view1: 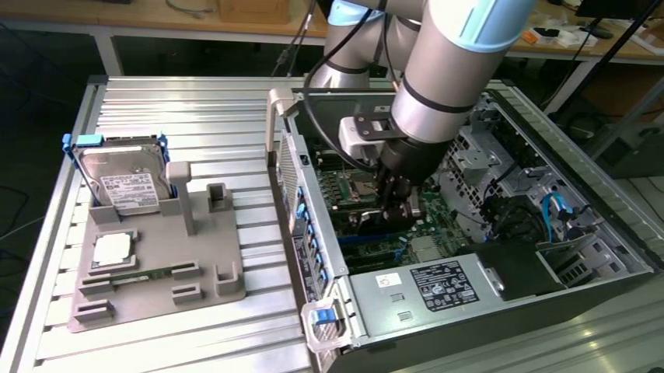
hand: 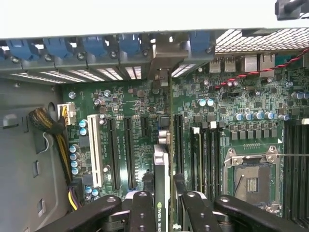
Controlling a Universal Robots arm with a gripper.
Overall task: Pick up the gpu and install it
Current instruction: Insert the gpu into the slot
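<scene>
The gpu (hand: 161,186) shows edge-on in the wrist view, a thin card with a green board edge and a black face. It stands upright over the motherboard's (hand: 135,104) expansion slots. Its silver bracket (hand: 164,60) reaches up to the case's rear slot openings. My gripper (hand: 164,212) is shut on the card, one black finger (hand: 142,212) on each side of it. In the exterior view the gripper (view1: 393,208) is down inside the open computer case (view1: 581,194), just above the board. I cannot tell whether the card's connector sits in a slot.
Blue retaining clips (hand: 58,48) line the case's rear wall. A white slot (hand: 96,150) and the open CPU socket (hand: 251,181) flank the card. On the exterior view's left, a grey fixture (view1: 155,268) holds a hard drive in a blue frame (view1: 123,183) and a processor (view1: 111,249).
</scene>
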